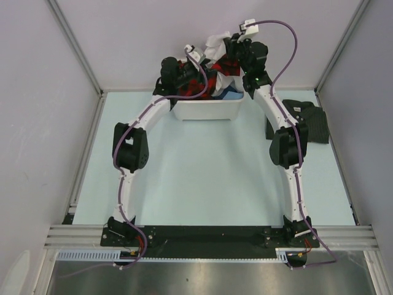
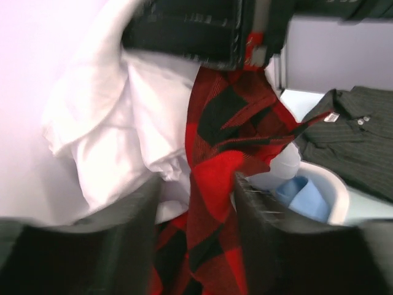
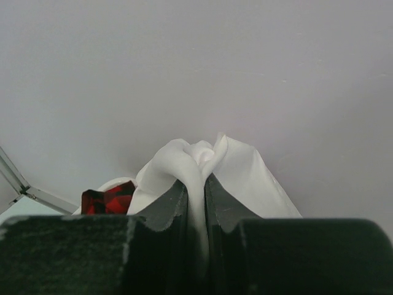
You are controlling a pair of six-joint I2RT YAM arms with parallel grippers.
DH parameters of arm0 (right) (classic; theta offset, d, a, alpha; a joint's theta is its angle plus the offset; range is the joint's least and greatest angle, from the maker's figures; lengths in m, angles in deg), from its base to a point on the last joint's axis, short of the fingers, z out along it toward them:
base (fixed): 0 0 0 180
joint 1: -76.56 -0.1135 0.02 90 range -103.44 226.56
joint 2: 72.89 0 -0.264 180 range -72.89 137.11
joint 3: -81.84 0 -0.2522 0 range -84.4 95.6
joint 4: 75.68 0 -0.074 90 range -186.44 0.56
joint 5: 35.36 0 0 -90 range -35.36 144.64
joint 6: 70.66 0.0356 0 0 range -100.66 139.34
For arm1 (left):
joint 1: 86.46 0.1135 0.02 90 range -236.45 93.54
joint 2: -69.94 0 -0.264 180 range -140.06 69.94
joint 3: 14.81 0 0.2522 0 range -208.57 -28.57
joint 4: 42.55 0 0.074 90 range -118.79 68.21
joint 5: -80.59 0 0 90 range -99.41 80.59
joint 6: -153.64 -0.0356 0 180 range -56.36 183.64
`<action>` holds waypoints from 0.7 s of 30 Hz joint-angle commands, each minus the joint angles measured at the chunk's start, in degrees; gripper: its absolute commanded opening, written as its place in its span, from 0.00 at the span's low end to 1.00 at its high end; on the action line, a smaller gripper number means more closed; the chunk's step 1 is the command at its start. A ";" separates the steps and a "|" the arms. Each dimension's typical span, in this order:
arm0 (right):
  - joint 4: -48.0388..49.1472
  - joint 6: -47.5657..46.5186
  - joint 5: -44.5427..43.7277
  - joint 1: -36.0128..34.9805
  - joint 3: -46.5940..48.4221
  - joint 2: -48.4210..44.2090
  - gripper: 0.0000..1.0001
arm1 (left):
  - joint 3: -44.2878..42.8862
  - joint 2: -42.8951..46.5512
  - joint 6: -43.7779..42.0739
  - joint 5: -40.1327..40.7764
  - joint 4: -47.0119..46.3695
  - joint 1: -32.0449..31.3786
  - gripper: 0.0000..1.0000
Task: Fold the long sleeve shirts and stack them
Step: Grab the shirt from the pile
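Right jaws pinch white shirt [image 3: 178,163]; pale table [image 1: 202,178], grey walls [image 1: 184,18].

My top view looks down from above and behind the arm bases [image 1: 126,232], covering the whole table [image 1: 202,184] with the tub [image 1: 206,110] at 12 o'clock. My left wrist view sits close on the red checked cloth [image 2: 215,184]. My right wrist view faces the back wall [image 3: 196,74] over its own fingers [image 3: 159,212]. All three share the white shirt [image 3: 184,160].
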 commanded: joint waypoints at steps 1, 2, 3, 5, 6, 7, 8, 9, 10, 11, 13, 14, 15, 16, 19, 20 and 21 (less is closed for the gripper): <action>6.44 0.64 -2.04 0.36 0.99 -3.14 0.00 | -5.82 -2.88 0.82 1.49 3.69 0.76 0.37; 6.53 0.38 -2.56 0.36 1.16 -2.97 0.00 | -5.03 -2.44 1.08 2.27 3.95 1.63 0.08; 6.79 0.20 -2.91 0.44 1.25 -2.88 0.00 | -3.63 -0.35 1.43 2.54 3.43 2.25 0.00; 7.14 0.20 -4.14 0.97 1.43 -2.35 0.00 | 1.02 1.95 0.39 2.89 3.86 4.44 0.00; 7.49 0.46 -4.67 1.15 1.60 -2.26 0.00 | 2.17 2.83 -0.23 3.16 4.74 5.23 0.00; 7.85 0.73 -5.11 1.41 1.61 -2.09 0.00 | 3.22 3.79 -0.93 3.59 5.88 6.11 0.00; 8.20 0.90 -5.72 1.85 1.69 -2.00 0.00 | 3.06 3.72 -1.46 4.56 8.67 7.86 0.00; 8.55 1.34 -5.99 2.03 1.69 -1.83 0.00 | 2.54 3.45 -1.46 6.04 10.44 8.66 0.00; 8.90 1.52 -6.25 2.03 1.87 -1.74 0.00 | -0.34 2.23 -1.55 6.49 12.81 9.28 0.00; 9.08 1.52 -6.08 2.11 1.96 -1.47 0.00 | -1.93 1.53 -1.81 7.11 17.36 10.15 0.00; 9.52 1.44 -6.17 2.20 2.74 -1.12 0.01 | -3.88 0.64 -2.34 9.21 20.46 10.60 0.00; 9.61 1.52 -6.26 2.20 3.18 -0.34 0.01 | -4.06 0.73 -3.91 10.01 22.13 10.60 0.00; 9.61 1.35 -6.52 2.20 3.80 -0.16 0.02 | -3.36 1.16 -4.53 10.71 22.15 10.60 0.00; 9.87 1.26 -6.70 2.12 4.59 0.19 0.04 | -1.36 1.60 -5.06 11.50 22.15 10.69 0.00; 11.01 0.56 -7.05 2.29 5.03 0.72 0.06 | 2.60 3.89 -7.79 11.34 22.15 10.95 0.00; 11.27 0.55 -7.05 2.29 5.03 0.64 0.06 | 3.14 4.15 -9.27 11.07 23.98 11.13 0.00; 11.45 0.64 -8.70 2.38 4.86 0.72 0.11 | 3.76 5.02 -10.07 10.63 24.43 11.13 0.00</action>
